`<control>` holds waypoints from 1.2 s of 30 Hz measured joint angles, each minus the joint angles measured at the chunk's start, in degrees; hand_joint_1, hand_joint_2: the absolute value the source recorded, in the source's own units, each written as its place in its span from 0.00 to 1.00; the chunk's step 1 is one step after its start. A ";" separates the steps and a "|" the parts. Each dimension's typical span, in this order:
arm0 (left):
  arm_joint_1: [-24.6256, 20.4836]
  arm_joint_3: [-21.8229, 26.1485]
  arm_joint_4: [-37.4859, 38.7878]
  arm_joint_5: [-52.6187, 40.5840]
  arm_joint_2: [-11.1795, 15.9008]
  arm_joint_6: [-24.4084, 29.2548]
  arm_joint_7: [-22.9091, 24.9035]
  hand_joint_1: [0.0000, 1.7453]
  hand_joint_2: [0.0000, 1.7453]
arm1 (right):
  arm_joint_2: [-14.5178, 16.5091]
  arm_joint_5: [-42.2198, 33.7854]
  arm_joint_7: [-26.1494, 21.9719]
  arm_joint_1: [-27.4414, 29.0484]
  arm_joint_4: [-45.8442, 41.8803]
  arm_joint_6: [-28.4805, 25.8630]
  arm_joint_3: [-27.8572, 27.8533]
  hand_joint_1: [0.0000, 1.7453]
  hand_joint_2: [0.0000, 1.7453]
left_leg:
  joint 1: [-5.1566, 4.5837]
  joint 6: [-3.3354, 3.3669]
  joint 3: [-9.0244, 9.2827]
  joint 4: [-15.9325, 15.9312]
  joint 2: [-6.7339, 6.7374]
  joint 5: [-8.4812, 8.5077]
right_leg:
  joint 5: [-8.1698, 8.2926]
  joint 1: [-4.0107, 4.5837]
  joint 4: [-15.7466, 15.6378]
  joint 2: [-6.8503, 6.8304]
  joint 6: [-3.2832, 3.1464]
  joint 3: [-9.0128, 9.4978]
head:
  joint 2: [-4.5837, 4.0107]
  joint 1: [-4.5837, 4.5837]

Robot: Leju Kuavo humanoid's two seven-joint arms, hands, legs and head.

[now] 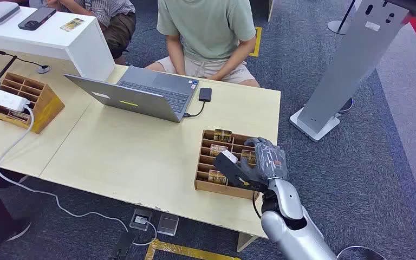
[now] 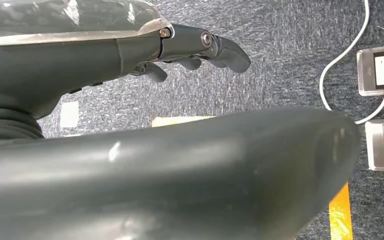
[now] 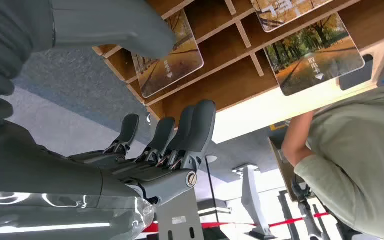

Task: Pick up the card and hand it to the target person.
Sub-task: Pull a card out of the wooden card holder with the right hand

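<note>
A wooden compartment box (image 1: 208, 176) stands near the table's front right edge and holds several cards printed with an autumn tree scene (image 1: 222, 135). My right hand (image 1: 261, 162) hovers over the box's right side, fingers (image 3: 180, 135) spread and holding nothing. In the right wrist view the thumb (image 3: 105, 30) lies close over one card (image 3: 172, 65); another card (image 3: 312, 55) lies further along the box (image 3: 220, 90). A person in a green shirt (image 1: 206, 27) sits behind the table. My left hand (image 2: 200, 47) hangs over the carpet with nothing in it.
An open laptop (image 1: 141, 95) with a black drive (image 1: 205, 94) sits mid-table. A second wooden box (image 1: 27, 100) and a power strip (image 1: 0, 97) lie at the left. A grey stand (image 1: 352, 59) rises at the right. Floor sockets (image 2: 382, 75) sit below.
</note>
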 joint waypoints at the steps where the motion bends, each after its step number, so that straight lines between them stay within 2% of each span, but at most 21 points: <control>1: 0.00 0.00 0.00 -0.04 0.00 -0.09 0.00 0.00 0.00 | 0.03 0.13 0.10 0.00 0.05 0.03 0.01 0.45 1.00 | 0.00 0.00 0.00 0.00 0.00 0.00 | 0.00 0.00 0.00 0.00 0.00 0.00 | 0.00 -0.01; 16: -0.01 -0.02 0.00 -0.79 0.02 -0.99 -0.03 0.00 0.00 | 0.42 5.89 3.17 -0.32 2.64 -0.08 0.10 0.42 1.00 | 0.00 0.00 0.00 0.00 0.00 0.00 | 0.00 0.00 0.00 0.00 0.00 0.00 | 0.00 -0.01; 36: -0.01 -0.03 0.00 -0.80 0.01 -1.29 -0.02 0.00 0.00 | 1.26 6.21 2.90 -0.97 5.70 0.41 -0.20 0.54 1.00 | 0.00 0.00 0.03 0.00 0.01 0.00 | 0.00 0.00 0.00 0.01 0.00 0.00 | 0.00 -0.02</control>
